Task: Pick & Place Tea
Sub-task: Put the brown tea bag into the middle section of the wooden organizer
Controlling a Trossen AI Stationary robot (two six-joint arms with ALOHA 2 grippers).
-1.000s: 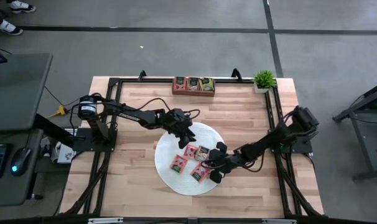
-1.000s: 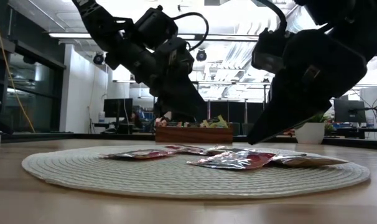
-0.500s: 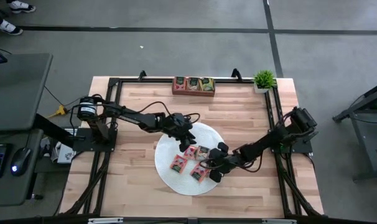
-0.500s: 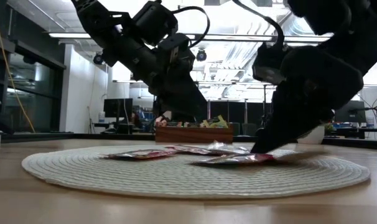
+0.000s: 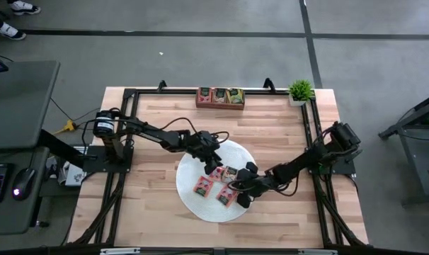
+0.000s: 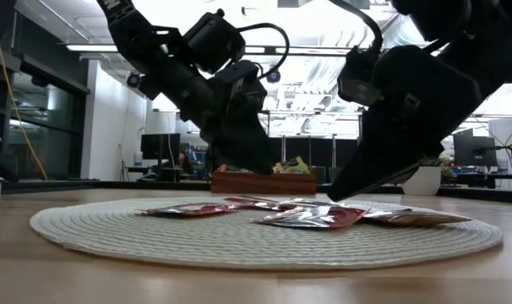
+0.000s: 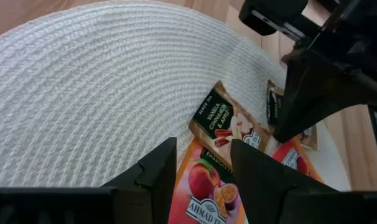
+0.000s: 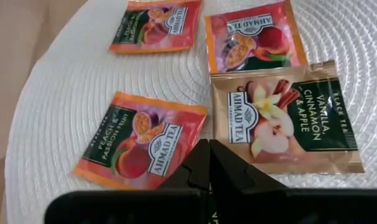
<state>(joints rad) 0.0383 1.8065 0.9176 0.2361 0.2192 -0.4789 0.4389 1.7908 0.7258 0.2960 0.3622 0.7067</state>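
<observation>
Wooden table [image 5: 158,127] carries a round white mat [image 5: 193,205] with five tea packets [image 8: 142,140] lying flat on it. Left gripper [image 7: 203,163] hovers spread above them, holding nothing. Right gripper [image 8: 208,163] is pressed together beside the packets.

1. The round white mat [image 5: 200,205] lies in the middle of the wooden table [image 5: 151,212].
2. Five tea packets [image 5: 203,186] lie on the mat.
3. The left gripper [image 5: 213,161] hovers over the packets; the right gripper [image 5: 237,193] is down beside them.
4. The brown tray [image 5: 220,97] and a small plant [image 5: 299,91] stand at the far edge.
</observation>
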